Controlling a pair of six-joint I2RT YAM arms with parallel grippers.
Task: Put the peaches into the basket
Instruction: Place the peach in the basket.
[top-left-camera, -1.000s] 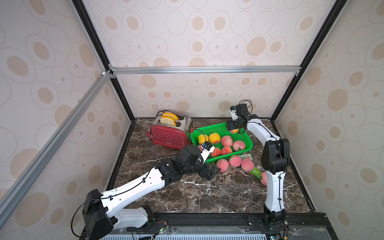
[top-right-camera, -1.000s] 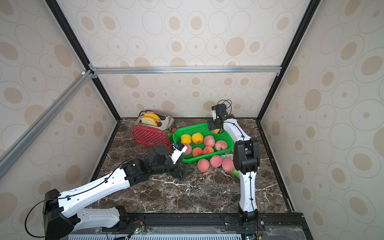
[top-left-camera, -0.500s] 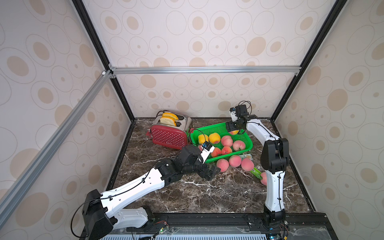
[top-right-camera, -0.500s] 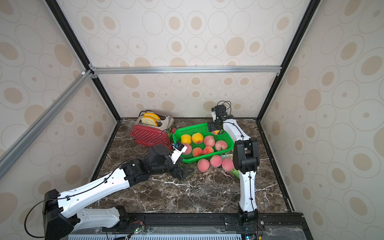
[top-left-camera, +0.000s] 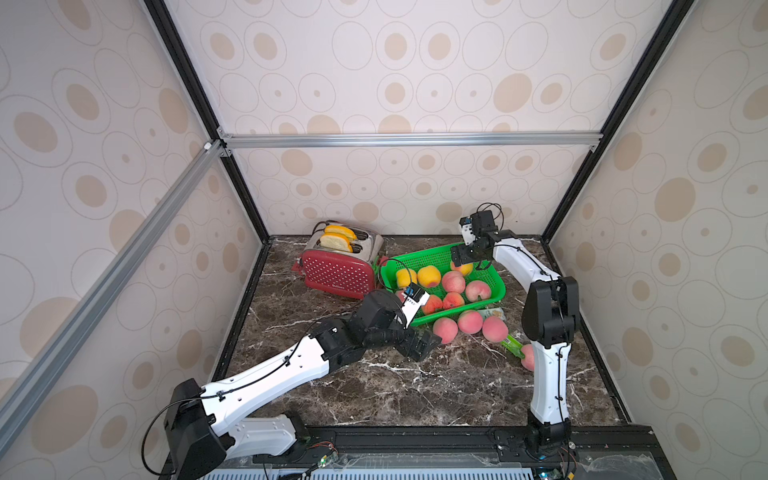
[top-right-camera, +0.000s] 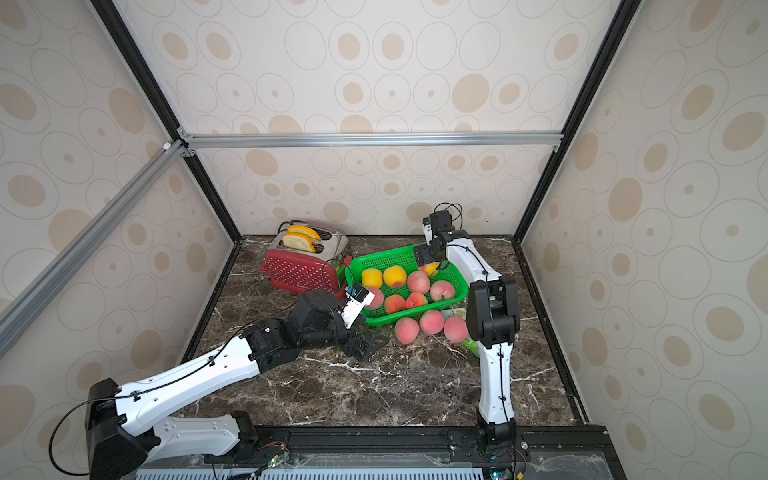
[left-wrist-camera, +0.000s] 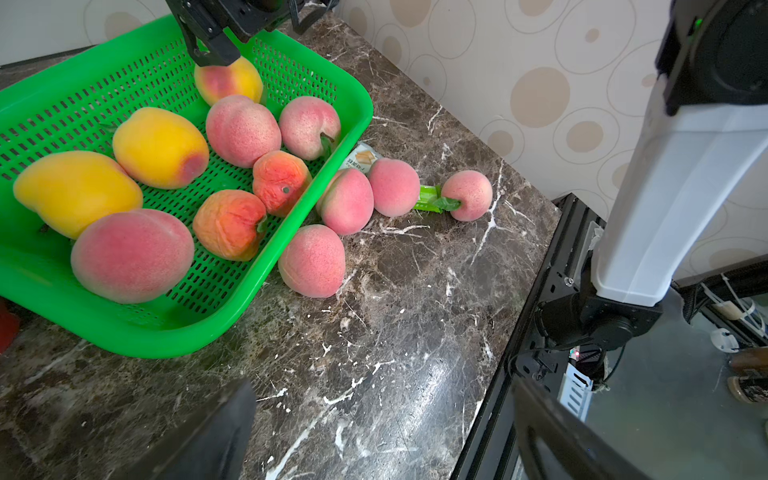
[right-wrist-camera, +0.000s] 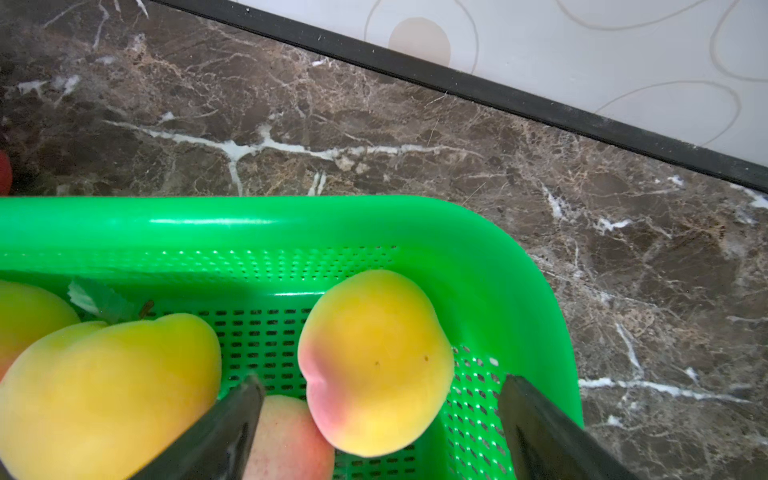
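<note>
The green basket (top-left-camera: 428, 259) (top-right-camera: 386, 257) (left-wrist-camera: 137, 332) (right-wrist-camera: 249, 220) holds several peaches: yellow, pink and orange-red. My right gripper (top-left-camera: 467, 261) (top-right-camera: 432, 259) (right-wrist-camera: 380, 386) hangs over its far right corner, open. A yellow peach (right-wrist-camera: 374, 361) (left-wrist-camera: 228, 81) lies between the fingers with a gap on each side. Three pink peaches (top-left-camera: 470, 322) (top-right-camera: 431, 322) (left-wrist-camera: 347, 201) lie on the table against the basket's near side. Another pink peach (top-left-camera: 528, 357) (left-wrist-camera: 467, 195) rests by the right arm. My left gripper (top-left-camera: 419, 347) (top-right-camera: 368, 345) (left-wrist-camera: 380, 395) is open and empty, well above the marble left of them.
A red dotted toaster (top-left-camera: 336, 272) (top-right-camera: 297, 272) with bread slices stands left of the basket. A green snack wrapper (top-left-camera: 511, 345) (left-wrist-camera: 428, 197) lies among the loose peaches. The right arm's upright link (top-left-camera: 548, 316) stands near the right wall.
The right gripper's jaws have spread wider and the yellow peach now sits free in the basket's corner. The left arm has hardly moved.
</note>
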